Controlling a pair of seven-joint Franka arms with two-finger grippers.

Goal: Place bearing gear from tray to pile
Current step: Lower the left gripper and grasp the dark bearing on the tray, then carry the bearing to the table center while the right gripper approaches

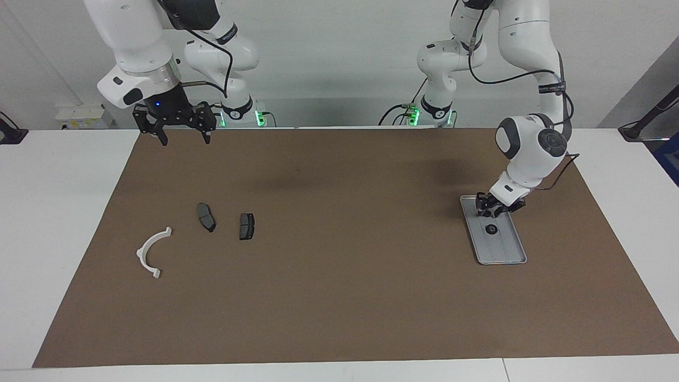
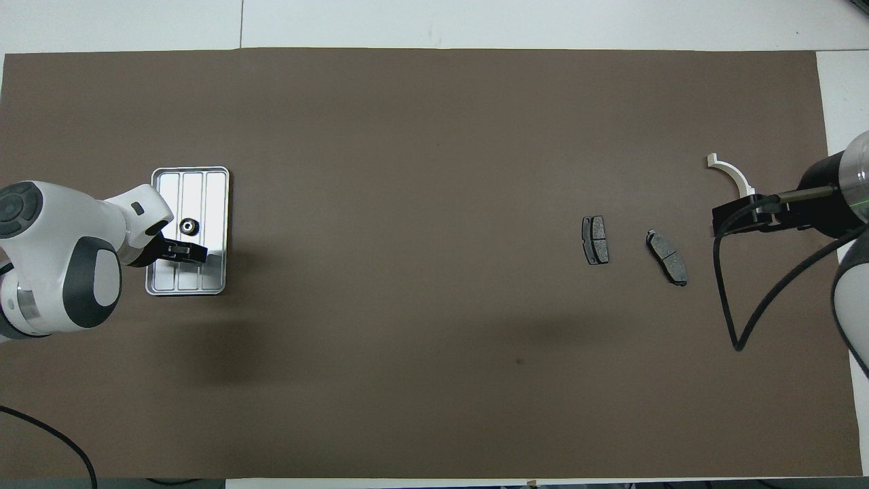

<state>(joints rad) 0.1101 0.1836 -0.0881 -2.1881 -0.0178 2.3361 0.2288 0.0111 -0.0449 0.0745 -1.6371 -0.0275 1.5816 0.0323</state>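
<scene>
while the bearing gear lies loose on the ridged floor of the tray, roughly at the tray's middle, the left gripper hangs low over the part of the tray nearer to the robots than the gear. it holds nothing, and how far its fingers are spread i cannot tell. the tray sits on the brown mat toward the left arm's end of the table.

well apart from the tray, toward the right arm's end, lies the pile: two dark brake pads side by side, and a white half-ring farther from the tray than either pad and a little farther from the robots than the pads.

the right gripper waits raised above the mat's edge, well apart from the tray, its fingers spread wide and holding nothing.
</scene>
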